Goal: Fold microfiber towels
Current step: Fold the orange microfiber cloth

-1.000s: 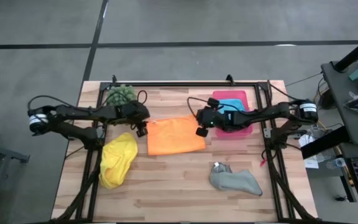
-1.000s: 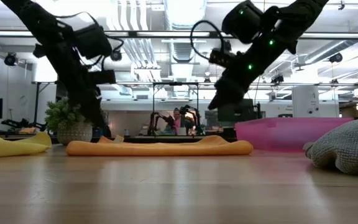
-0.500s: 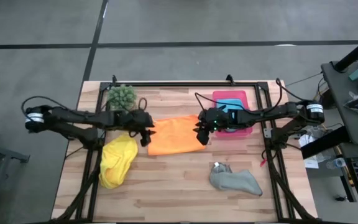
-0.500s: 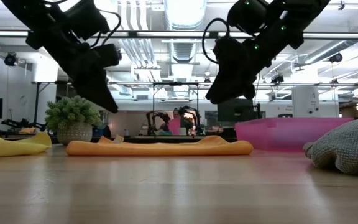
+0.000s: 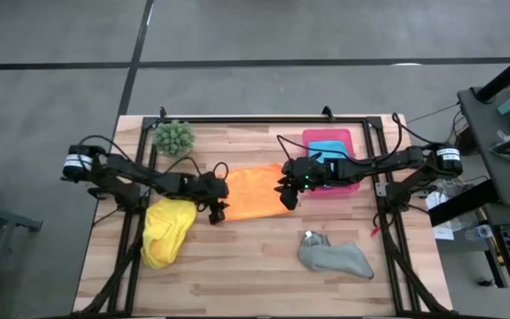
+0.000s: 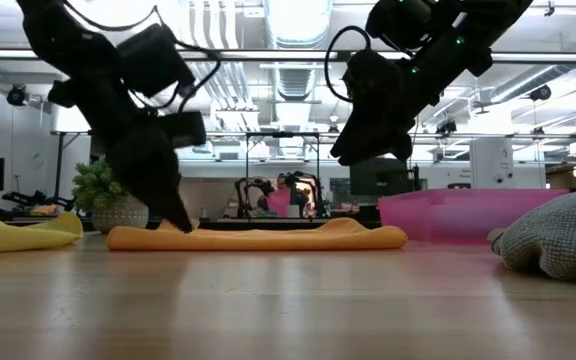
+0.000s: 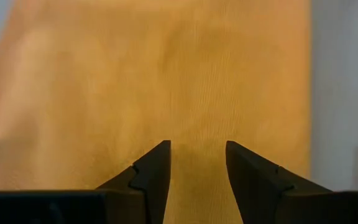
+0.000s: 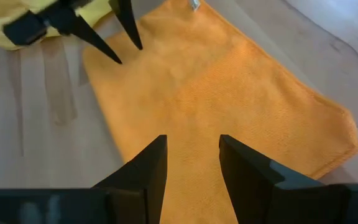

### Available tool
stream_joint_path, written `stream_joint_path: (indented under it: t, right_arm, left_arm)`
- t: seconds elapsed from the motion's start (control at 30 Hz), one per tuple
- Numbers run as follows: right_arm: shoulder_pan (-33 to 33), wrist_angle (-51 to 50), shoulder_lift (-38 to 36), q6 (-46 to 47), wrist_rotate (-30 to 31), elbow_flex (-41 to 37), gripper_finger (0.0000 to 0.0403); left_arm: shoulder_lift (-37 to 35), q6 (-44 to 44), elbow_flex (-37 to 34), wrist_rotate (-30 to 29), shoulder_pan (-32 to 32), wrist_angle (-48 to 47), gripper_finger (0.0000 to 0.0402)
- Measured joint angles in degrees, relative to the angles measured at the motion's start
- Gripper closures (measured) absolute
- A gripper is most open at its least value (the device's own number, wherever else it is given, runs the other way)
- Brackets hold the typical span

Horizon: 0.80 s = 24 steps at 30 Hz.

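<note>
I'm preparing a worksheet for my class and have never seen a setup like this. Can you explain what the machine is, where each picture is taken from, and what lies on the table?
Two dark robot arms work at a wooden table. One picture looks straight down, one looks level across the tabletop, and two come from cameras on the arms' wrists.

An orange towel lies flat in the middle. The left tool is low at its left edge, fingers open. The right tool hangs above its right edge, also open. Neither holds anything.

A yellow towel and a grey towel lie crumpled. A blue towel sits in a pink tray, and a small green plant stands at the back.
</note>
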Motion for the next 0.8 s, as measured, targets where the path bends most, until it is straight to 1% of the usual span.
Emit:
stream_joint_path:
  t: [0.17,0.27,0.4,0.57,0.67,0.8]
  right_arm:
    - [0.0,-0.1,0.6,2.9,0.0,0.0,0.0266]
    - [0.1,-0.2,1.3,4.3,0.0,0.0,0.0266]
    - [0.5,0.0,2.5,7.4,0.0,0.0,0.0266]
    - [0.6,0.8,5.0,11.0,0.0,0.0,0.0262]
    - [0.6,1.2,6.5,13.3,0.8,0.0,0.0249]
    - [0.5,2.5,8.1,15.1,1.1,0.0,0.0214]
  left_arm:
    - [1.9,-2.0,0.3,-0.7,-1.7,-2.1,0.0263]
    - [1.5,-3.4,0.3,-0.7,-2.8,-5.8,0.0263]
    - [-0.6,-5.0,0.3,-0.6,-3.7,-12.6,0.0263]
    - [-4.1,-5.1,0.0,-0.2,-3.8,-15.9,0.0263]
    - [-6.3,-5.1,-0.2,-0.1,-3.8,-16.7,0.0263]
    - [-7.3,-5.1,-0.2,-0.2,-3.8,-17.1,0.0263]
